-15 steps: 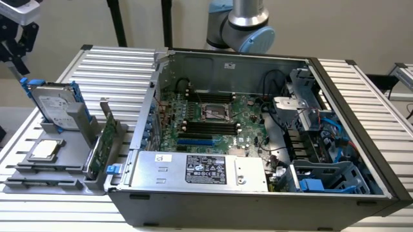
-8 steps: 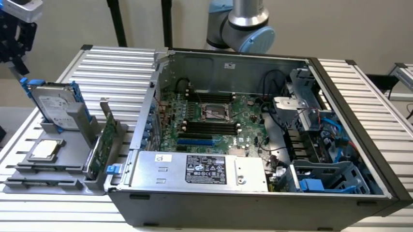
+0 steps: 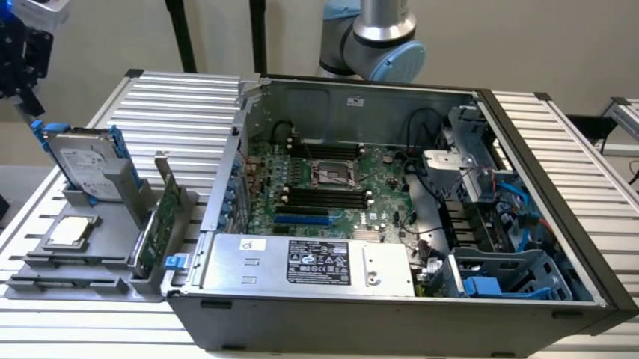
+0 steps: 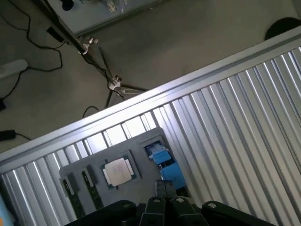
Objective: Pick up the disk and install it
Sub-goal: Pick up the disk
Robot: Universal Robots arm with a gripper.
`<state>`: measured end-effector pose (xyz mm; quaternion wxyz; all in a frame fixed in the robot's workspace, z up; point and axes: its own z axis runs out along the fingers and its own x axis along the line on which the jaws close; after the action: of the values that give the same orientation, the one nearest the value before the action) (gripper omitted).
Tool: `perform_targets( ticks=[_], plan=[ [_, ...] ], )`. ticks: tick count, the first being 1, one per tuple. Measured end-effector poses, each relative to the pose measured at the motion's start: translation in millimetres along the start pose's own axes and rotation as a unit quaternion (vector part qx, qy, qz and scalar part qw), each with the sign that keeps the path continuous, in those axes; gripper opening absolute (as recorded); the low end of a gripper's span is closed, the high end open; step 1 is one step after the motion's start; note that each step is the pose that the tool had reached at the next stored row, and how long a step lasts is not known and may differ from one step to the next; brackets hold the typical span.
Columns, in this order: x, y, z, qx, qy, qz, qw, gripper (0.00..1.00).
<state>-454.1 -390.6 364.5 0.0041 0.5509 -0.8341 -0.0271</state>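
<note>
Exterior view, far left: shows the claw [image 3: 30, 116] hanging dark above the desk [image 3: 179, 112], pressed together, tip down at the upper blue corner of the disk [image 3: 85, 161]. Cannot tell from either view whether that tip truly pinches the frame or merely touches it. Finds the disk standing on edge, leaning a little, lower end seated in the grey holder [image 3: 120, 191], white label in plain sight, blue carrier frame along its long edges. Places the small silver-topped chip [image 3: 70, 230] flat in a pocket of the same holder, nearer the camera than the disk, and the green circuit card [image 3: 160, 217] upright on edge at the holder's side nearest the computer case [image 3: 299, 325]. Puts the case, side panel off, on the desk just beside the holder toward the exterior view's right. Reveals inside it the motherboard [image 3: 330, 187] with a processor socket [image 3: 334, 170], a silver power supply [image 3: 310, 262] along the near wall, and a drive cage [image 3: 499, 278] with blue plastic parts in the near corner at the exterior view's right.

Wrist view: looks down past the claw [image 4: 164, 190], fingers close against each other, onto the disk [image 4: 164, 165], seen edge-on as a strip of bright blue right ahead of the fingertips. Shows the chip [image 4: 117, 170] beside it in the holder [image 4: 141, 141], two dark narrow sticks [image 4: 69, 187] further along, ribbed desk [image 4: 244, 117] all around, and beyond the desk's edge a floor [image 4: 164, 42] with black cables [image 4: 28, 47].
</note>
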Motion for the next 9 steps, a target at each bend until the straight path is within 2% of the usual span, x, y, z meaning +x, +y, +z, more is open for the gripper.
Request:
perform_targets(
  ticks=[4, 9],
  plan=[
    [0.0, -0.1, 0.0, -0.0007, 0.0015, -0.03, 0.9995, 0.11],
    [-0.2, -0.2, 0.0, -0.0014, 0.0029, -0.058, 0.9983, 0.11]
  ],
)
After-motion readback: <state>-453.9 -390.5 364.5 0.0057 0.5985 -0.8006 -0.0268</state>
